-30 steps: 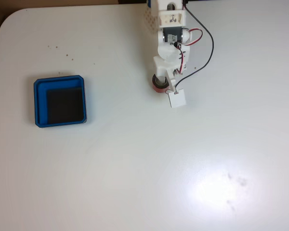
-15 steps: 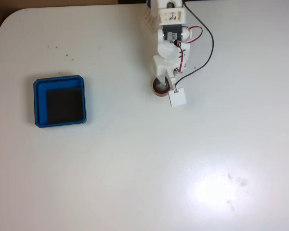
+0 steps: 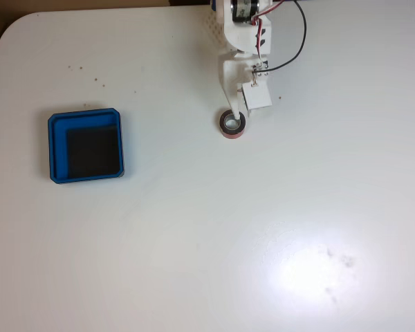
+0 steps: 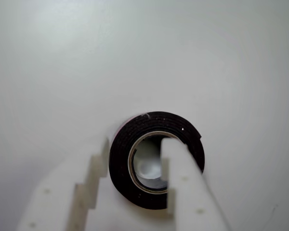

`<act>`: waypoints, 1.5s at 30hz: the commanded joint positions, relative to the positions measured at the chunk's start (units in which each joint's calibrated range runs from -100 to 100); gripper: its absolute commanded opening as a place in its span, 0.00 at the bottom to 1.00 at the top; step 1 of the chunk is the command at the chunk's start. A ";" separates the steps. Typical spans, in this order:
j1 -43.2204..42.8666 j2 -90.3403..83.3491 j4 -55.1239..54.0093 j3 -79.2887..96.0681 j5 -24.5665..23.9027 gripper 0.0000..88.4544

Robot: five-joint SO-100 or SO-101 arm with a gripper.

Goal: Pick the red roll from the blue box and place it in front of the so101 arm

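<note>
We see the red roll [image 3: 232, 124], a small ring with a pale core, lying flat on the smooth white table [image 3: 207, 235], well apart from the square blue box [image 3: 86, 146]. The white plastic gripper [image 4: 135, 166] hangs released above it, fingers apart, one over the hole

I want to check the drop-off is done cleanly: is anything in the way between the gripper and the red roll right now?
Nothing visible is. The red roll lies flat on the table, just below the gripper in the fixed view; the blue box sits far left.
</note>
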 commanded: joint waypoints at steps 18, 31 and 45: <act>-1.00 -16.45 -1.74 12.82 -0.59 0.11; -2.66 -17.28 -1.74 13.81 -0.68 0.11; -2.46 -16.61 -0.91 16.23 0.20 0.11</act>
